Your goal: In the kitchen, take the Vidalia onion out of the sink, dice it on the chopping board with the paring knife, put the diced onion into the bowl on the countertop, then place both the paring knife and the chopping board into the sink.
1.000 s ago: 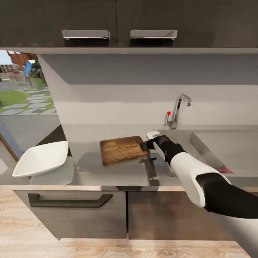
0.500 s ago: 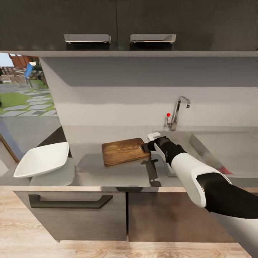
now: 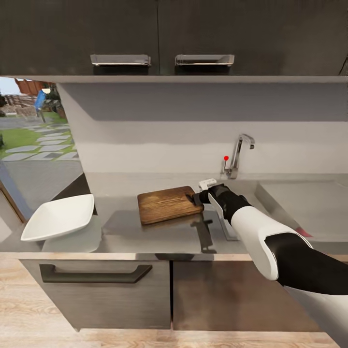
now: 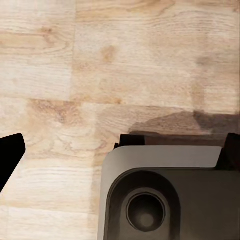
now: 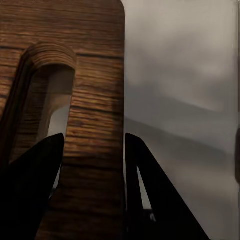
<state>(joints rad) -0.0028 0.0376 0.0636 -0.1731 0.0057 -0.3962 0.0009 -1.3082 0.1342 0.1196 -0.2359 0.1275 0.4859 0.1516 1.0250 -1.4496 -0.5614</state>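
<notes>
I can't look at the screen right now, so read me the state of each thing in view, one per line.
chopping board: lifted and tilted above the countertop, gripped at its handle end
right gripper: shut on the board's edge
bowl: upright, looks empty
sink: red-handled object at its near edge
tap: no water running

Head view: high, facing forward and down over the countertop [image 3: 159, 232] toward the back wall, mid-range. Right wrist view: very close, looking along the jaws at the chopping board [image 5: 95, 100]; board [image 3: 169, 204] shared with head view. Left wrist view: aimed straight down at wood floor [image 4: 100, 75], near.
</notes>
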